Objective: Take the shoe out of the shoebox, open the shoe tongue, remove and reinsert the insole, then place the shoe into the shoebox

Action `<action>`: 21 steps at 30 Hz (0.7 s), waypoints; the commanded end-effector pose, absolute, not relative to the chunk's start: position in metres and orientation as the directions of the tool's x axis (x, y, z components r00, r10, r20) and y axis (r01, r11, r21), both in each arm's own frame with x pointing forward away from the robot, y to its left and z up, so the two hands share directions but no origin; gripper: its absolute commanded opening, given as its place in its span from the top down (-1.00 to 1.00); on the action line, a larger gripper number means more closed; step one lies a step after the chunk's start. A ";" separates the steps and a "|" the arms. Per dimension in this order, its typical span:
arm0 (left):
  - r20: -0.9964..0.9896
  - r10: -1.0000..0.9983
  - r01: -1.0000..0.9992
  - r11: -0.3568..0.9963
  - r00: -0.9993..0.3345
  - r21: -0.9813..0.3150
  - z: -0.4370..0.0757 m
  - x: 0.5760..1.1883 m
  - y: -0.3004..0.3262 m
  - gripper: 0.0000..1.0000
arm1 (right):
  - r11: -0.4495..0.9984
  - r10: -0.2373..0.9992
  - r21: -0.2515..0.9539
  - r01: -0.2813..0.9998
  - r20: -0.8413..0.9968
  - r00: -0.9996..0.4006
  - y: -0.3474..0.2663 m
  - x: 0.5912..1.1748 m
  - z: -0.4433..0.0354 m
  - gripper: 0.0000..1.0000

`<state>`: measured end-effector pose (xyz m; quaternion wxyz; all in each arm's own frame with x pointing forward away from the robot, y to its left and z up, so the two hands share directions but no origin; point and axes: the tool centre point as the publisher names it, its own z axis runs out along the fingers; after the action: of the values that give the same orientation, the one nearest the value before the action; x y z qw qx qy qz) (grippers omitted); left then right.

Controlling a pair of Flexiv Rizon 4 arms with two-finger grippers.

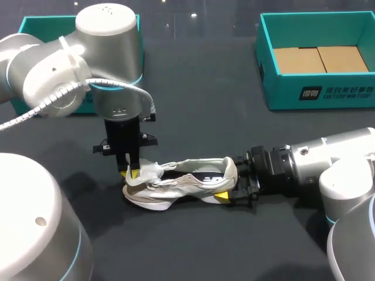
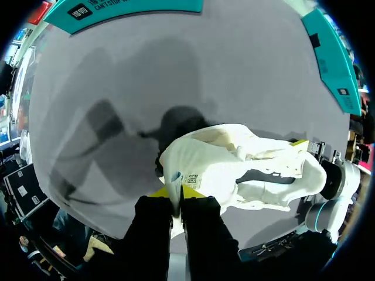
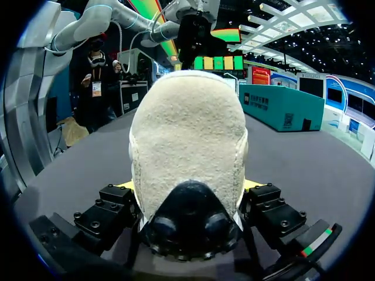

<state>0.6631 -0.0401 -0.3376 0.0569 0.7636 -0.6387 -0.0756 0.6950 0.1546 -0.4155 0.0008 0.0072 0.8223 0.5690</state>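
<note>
Counting the first step as done: found the white shoe (image 1: 181, 184) out on the dark table (image 1: 193, 76), well apart from the teal shoebox (image 1: 319, 93) at the far right, with nothing in that box but its cardboard floor. Looks to be in the second step now, opening the shoe tongue (image 1: 146, 171). Cannot tell from the shoe's dark opening whether the insole sits inside (only a black patch with some pale print shows there). Judging removal and reinsertion as not yet done, and likewise the return to the box.

Gripping with the left gripper (image 1: 133, 171) from above, at the toe-ward end of the opening, with fingers drawn nearly together. Pinching the thin white flap of the shoe tongue (image 2: 176, 182) from two sides, with its label showing just ahead of the yellow tips in the left wrist view.

Bracing with the right gripper (image 1: 231, 190) from the heel end, lying low along the table, with fingers spread wide, one on each flank of the fuzzy cream heel (image 3: 187, 140). Pressing against it on both sides, as far as the right wrist view shows, so clamped on the shoe and not merely beside it.
</note>
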 end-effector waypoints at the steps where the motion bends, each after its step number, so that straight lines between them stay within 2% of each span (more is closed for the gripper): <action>1: -0.057 -0.983 -0.967 -0.182 0.174 0.177 -0.343 0.662 -0.036 0.54 | 0.357 0.012 0.934 0.012 0.008 -1.000 0.155 0.695 -0.418 1.00; 6: -0.090 -0.981 -0.966 -0.188 0.175 0.179 -0.349 0.661 -0.033 0.25 | 0.357 0.012 0.934 0.012 0.008 -1.000 0.155 0.695 -0.418 1.00; 9: -0.106 -0.980 -0.967 -0.185 0.169 0.177 -0.351 0.660 -0.030 0.14 | 0.357 0.012 0.934 0.012 0.008 -1.000 0.155 0.695 -0.418 1.00; 13: -0.138 -0.978 -0.970 -0.178 0.156 0.163 -0.351 0.656 -0.027 0.05 | 0.357 0.012 0.934 0.012 0.008 -1.000 0.155 0.695 -0.418 1.00; 21: -0.161 -0.977 -0.977 -0.161 0.137 0.143 -0.342 0.657 -0.017 0.01 | 0.357 0.012 0.934 0.012 0.008 -1.000 0.155 0.695 -0.418 1.00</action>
<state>0.6577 -0.0198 -0.3487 0.0007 0.7547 -0.6466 -0.1114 0.6950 0.1545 -0.4157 0.0008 0.0072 0.8223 0.5689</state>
